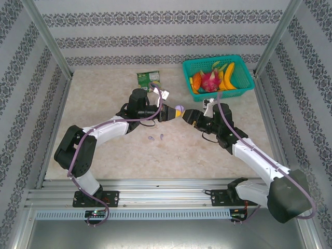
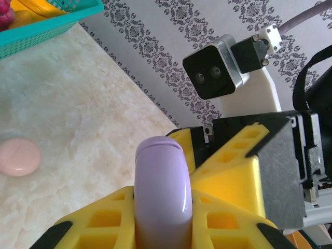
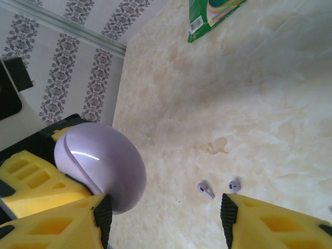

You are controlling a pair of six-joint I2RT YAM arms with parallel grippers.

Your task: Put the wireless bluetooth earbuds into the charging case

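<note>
1. The left claw (image 1: 174, 112) is clenched on the lavender charging case (image 1: 179, 110). Its yellow fingers (image 2: 93, 225) press the two flat faces, so the case stands on edge between them, lifted off the table (image 1: 104, 98)
2. The case's lid is closed, and its seam shows as a thin line in the right wrist view
3. The right claw (image 1: 188, 115) meets the left one tip to tip, released, with its jaws apart. Bare table shows through the gap. The case sits just off one fingertip (image 3: 102, 218), not between the two, and I cannot tell whether they touch
4. The two lavender earbuds (image 3: 205, 189) lie loose on the table, side by side, below the raised claws and apart from the case
5. A pale pink case (image 2: 18, 156) lies flat on the table, further out
6. A teal basket (image 1: 185, 72) of fruit sits at the far right of the table, with a green packet (image 1: 148, 78) to its left
</note>
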